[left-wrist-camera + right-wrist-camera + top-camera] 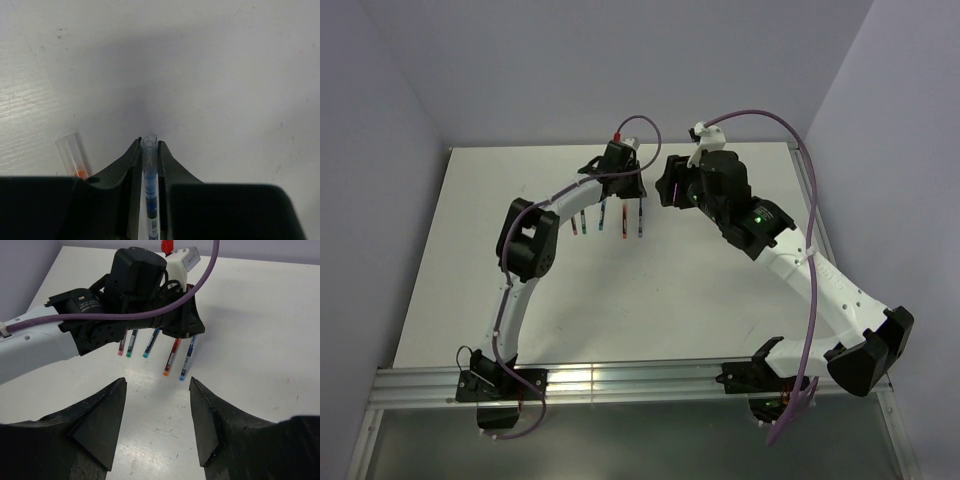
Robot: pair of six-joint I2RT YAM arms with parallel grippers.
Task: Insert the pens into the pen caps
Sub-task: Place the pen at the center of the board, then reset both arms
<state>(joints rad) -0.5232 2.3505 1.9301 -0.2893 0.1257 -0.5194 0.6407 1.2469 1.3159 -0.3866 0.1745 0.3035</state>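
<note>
Nearest you, an aluminium rail [620,380] runs along the front edge of the white table [720,300], and both arm bases are bolted to it. Your right gripper [157,382] hangs above the tabletop with its two dark fingers spread wide and nothing between them. Just beyond it, five pens lie side by side on the matte, lightly scuffed surface: a pink-tipped pen [121,347], a green-tipped pen [131,343], a teal-tipped pen [150,344], an orange-tipped pen [171,357] and a blue pen [187,359]. Their far ends run under your left gripper [149,144]. Its fingers are pinched narrowly on the clear barrel of the blue pen, and the barrel's end shows just past the fingertips. You cannot tell whether the pen's other end touches the table. A purple cable [150,315] trails along the left arm. Past the grippers, bare tabletop reaches the far edge, where plain lavender walls [620,70] meet in a corner.
</note>
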